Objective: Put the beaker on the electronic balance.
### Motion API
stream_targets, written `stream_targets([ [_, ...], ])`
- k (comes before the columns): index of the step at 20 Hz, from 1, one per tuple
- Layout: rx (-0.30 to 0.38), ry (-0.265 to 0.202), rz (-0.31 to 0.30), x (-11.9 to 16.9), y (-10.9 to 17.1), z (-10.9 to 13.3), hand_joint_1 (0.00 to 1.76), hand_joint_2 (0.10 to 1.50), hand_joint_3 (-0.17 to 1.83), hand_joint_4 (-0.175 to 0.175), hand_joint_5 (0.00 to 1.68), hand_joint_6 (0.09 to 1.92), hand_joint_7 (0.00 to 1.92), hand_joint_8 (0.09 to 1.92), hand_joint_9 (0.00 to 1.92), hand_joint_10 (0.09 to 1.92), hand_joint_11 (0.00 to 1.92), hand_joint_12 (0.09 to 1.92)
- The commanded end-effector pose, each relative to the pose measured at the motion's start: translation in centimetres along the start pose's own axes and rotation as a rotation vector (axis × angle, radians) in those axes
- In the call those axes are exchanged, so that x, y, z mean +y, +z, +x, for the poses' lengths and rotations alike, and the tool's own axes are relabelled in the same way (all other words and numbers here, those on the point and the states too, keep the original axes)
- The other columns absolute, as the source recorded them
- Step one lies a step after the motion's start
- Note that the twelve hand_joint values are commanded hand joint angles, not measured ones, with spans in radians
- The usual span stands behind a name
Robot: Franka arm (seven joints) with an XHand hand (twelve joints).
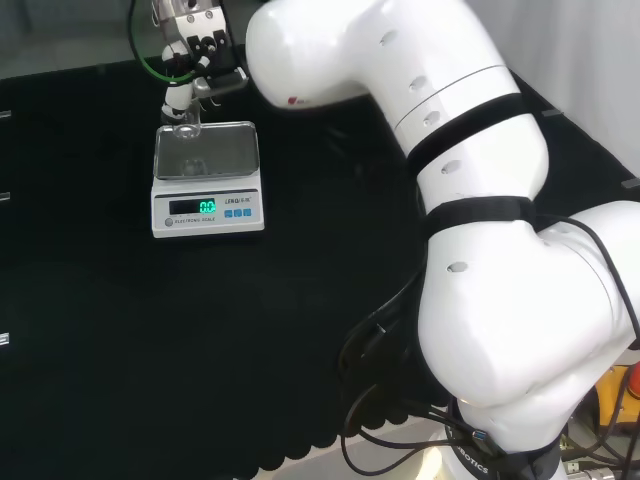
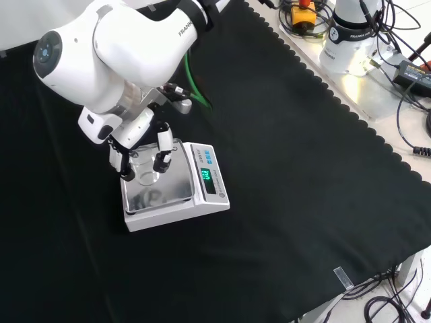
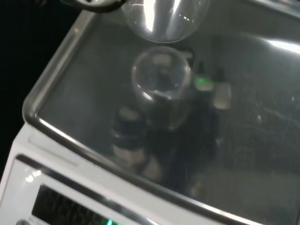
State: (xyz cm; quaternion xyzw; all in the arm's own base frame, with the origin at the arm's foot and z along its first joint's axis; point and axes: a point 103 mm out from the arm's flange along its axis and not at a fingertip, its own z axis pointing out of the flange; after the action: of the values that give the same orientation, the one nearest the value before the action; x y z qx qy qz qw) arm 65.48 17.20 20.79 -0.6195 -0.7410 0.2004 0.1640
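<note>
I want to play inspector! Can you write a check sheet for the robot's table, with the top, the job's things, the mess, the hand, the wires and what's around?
Surface: black cloth covers the bench; its near edge is scalloped.
Job's things: clear beaker at the far corner of the pan of the balance; whether it rests on the pan cannot be told. Balance display lit green.
Clutter: nothing seen on the cloth.
Hand: hand over the pan, fingers curled round the beaker.
Cables: green cable runs along the arm; black cables by the base.
Surroundings: boxes and wires beyond the cloth's edge.
</note>
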Motion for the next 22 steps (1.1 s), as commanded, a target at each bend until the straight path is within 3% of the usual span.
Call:
stream_targets([
  [1, -0.009, -0.011, 0.103, 1.2, 3.5, 0.5, 0.86, 0.79, 0.7, -0.175, 0.67, 0.61, 0.87, 0.89, 1.04, 0.67, 1.05, 1.05],
  [15, -0.013, -0.012, 0.098, 0.4, 4.0, 0.1, 0.86, 0.79, 0.7, -0.175, 0.66, 0.61, 0.86, 0.9, 1.03, 0.68, 1.05, 1.06],
  [22, -0.008, -0.019, 0.059, -0.9, 4.5, -0.5, 0.86, 0.79, 0.7, -0.175, 0.66, 0.61, 0.86, 0.9, 1.02, 0.68, 1.04, 1.06],
])
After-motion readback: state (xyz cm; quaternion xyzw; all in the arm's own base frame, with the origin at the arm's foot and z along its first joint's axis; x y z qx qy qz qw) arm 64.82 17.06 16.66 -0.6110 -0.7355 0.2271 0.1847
